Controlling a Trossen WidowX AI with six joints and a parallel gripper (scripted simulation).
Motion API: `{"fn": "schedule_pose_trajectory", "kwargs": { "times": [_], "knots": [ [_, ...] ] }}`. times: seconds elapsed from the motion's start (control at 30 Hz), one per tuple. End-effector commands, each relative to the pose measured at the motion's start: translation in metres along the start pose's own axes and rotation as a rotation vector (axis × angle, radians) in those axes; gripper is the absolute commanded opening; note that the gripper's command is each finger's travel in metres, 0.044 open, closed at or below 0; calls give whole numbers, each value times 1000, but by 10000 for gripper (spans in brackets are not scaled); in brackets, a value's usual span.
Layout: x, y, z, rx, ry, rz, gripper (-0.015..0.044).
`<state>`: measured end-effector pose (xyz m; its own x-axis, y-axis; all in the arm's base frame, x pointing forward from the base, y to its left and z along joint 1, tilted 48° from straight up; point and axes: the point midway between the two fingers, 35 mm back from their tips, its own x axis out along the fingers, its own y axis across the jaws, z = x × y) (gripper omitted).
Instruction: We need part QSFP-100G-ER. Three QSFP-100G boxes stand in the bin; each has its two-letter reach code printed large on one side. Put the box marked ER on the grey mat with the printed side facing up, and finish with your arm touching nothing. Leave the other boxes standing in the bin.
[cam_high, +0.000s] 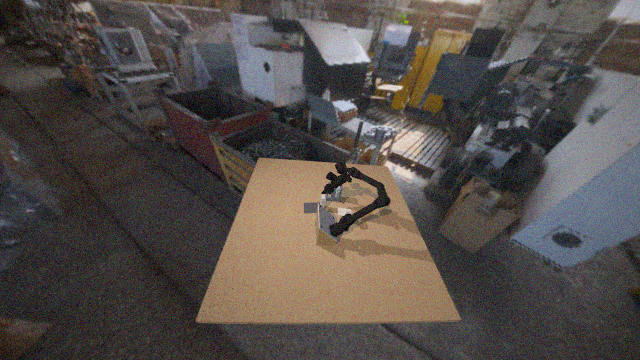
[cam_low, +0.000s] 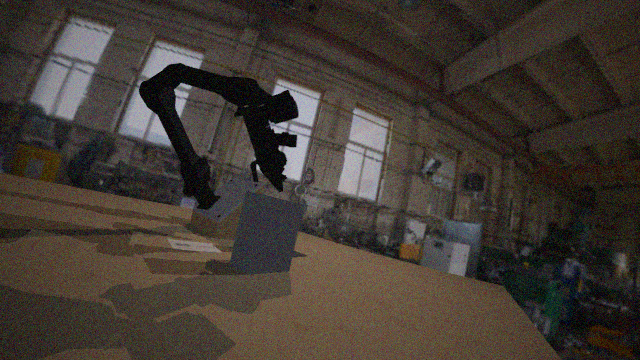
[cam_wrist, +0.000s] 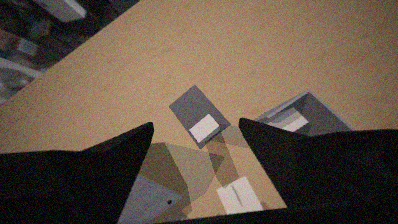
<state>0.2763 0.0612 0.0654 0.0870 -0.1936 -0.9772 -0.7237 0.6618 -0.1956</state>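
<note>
The grey mat (cam_high: 310, 208) (cam_wrist: 192, 102) lies flat on the table. A white box (cam_high: 323, 200) (cam_wrist: 204, 128) is at the mat's end nearer the arm, overlapping that end in the wrist view. No print shows on its visible face; I cannot tell its code or whether it lies or stands. The blue-grey bin (cam_low: 267, 235) (cam_wrist: 324, 114) holds white boxes (cam_wrist: 295, 123); their number and codes are unclear. My gripper (cam_low: 268, 184) (cam_wrist: 197, 124) is wide open and empty, above the table, with the mat and white box seen between its fingers from above. It touches neither visibly.
A white flat piece (cam_high: 344, 211) (cam_low: 194, 245) (cam_wrist: 240, 195) with a dark line lies on the table near the mat and bin. A tilted grey panel (cam_high: 327, 220) (cam_low: 232, 199) (cam_wrist: 150, 201) stands beside the arm's base. Long shadows cross the table.
</note>
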Motion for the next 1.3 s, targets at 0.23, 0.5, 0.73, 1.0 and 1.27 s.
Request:
{"fn": "schedule_pose_trajectory", "kwargs": {
  "times": [0.23,0.5,0.73,1.0,1.27],
  "knots": [
    [3,0,-5,147,-106,54,440],
    [3,-1,-11,347,-263,125,440],
    [3,-2,-13,406,-312,147,440],
    [-5,-12,-27,406,-310,147,440],
    [-19,-28,-55,407,-310,145,440]
  ]
}}
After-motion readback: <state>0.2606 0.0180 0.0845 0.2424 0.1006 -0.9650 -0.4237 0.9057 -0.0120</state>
